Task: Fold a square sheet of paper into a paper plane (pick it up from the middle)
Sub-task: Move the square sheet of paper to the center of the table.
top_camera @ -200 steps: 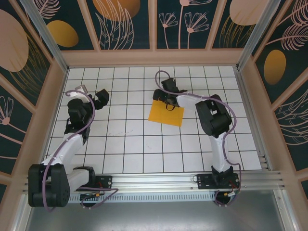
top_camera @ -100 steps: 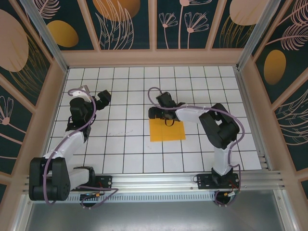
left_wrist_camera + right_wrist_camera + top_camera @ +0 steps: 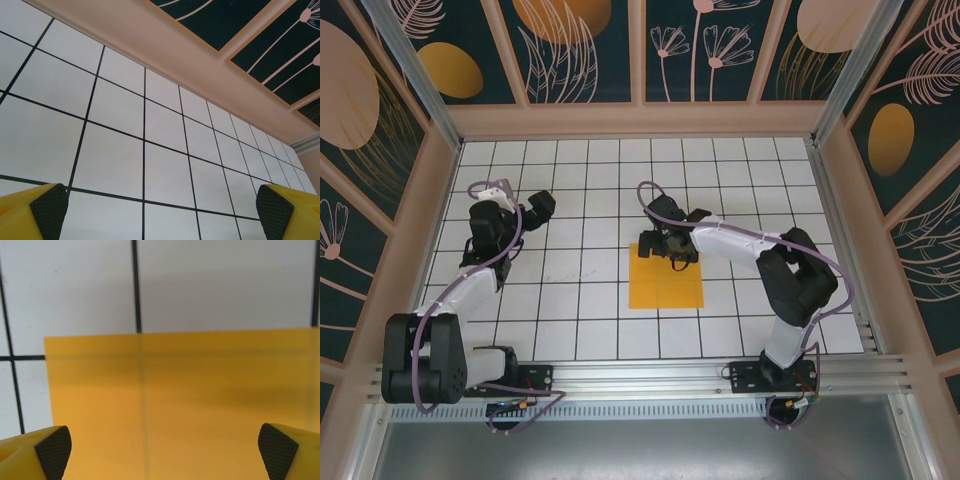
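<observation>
The square sheet of paper [image 3: 666, 276] is lying flat on the white gridded surface [image 3: 580, 310], a little right of the middle, with its edges running roughly along the grid lines. The right end effector [image 3: 666, 243] is sitting over the sheet's far edge with its fingers spread wide. Seen from the right wrist, its black pads [image 3: 54, 450] are standing far apart at either side. The orange sheet is stretching beneath them, and nothing is pinched between. Grid lines are showing faintly through the paper. Whether the fingertips are touching it, I cannot tell. The left end effector [image 3: 536, 206] is hanging well apart on the left, over bare tiles. Its fingers are also spread and gripping nothing, and it is pointing toward the far wall.
</observation>
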